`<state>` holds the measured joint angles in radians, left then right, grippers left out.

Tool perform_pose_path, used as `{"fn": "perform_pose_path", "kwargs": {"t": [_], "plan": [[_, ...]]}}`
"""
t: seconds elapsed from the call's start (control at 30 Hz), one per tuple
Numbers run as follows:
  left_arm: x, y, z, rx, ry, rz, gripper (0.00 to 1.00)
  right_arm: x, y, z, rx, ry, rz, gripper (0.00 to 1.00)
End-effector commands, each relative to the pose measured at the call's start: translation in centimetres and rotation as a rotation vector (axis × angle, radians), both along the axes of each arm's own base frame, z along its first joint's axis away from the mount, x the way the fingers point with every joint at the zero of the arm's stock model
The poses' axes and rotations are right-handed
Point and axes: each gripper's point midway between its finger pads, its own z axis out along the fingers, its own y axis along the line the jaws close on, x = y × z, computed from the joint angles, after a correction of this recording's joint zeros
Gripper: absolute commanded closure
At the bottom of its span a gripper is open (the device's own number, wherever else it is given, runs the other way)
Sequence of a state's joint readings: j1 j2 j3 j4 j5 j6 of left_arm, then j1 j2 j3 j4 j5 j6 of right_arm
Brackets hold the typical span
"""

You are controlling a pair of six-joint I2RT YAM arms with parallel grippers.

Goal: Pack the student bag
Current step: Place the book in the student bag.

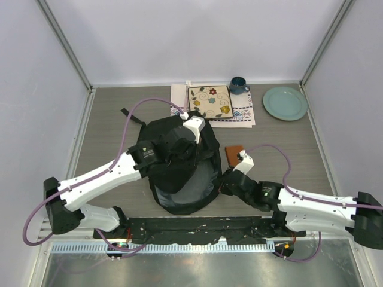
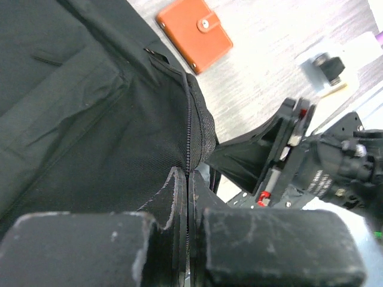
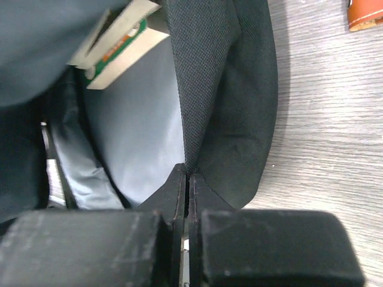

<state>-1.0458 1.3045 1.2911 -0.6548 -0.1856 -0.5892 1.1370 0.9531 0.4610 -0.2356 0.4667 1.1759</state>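
The student bag [image 1: 179,179] is a large black backpack lying in the middle of the table. In the right wrist view its mouth gapes, showing grey lining [image 3: 137,131] and a book-like item [image 3: 119,48] inside. My left gripper [image 1: 185,149] is over the bag's top and shut on the fabric at the zipper edge [image 2: 189,119]. My right gripper [image 1: 226,182] is at the bag's right side, shut on the rim of the opening [image 3: 197,89]. In the left wrist view my right gripper [image 2: 287,155] shows at the right.
An orange wallet [image 1: 234,155] lies just right of the bag, also in the left wrist view [image 2: 194,33]. At the back are a flower-patterned book [image 1: 210,101] on papers, a dark blue mug [image 1: 238,85] and a teal plate [image 1: 285,103].
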Motion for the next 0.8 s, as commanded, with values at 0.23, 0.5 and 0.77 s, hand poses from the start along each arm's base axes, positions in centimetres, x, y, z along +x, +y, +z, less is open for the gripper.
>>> {"fn": "perform_pose_path", "kwargs": {"t": [0.23, 0.5, 0.77], "plan": [[-3.5, -2.8, -5.5, -0.061, 0.186, -0.131, 0.97, -1.0, -1.4, 1.5, 0.090, 0.041, -0.059, 1.00], [-6.6, -3.7, -7.3, -0.075, 0.286, -0.239, 0.36, -1.2, -2.5, 1.7, 0.064, 0.048, -0.081, 0.80], [-5.7, -0.2, -3.8, -0.106, 0.154, -0.139, 0.10, -1.3, -6.2, 3.8, 0.101, 0.003, -0.166, 0.56]]}}
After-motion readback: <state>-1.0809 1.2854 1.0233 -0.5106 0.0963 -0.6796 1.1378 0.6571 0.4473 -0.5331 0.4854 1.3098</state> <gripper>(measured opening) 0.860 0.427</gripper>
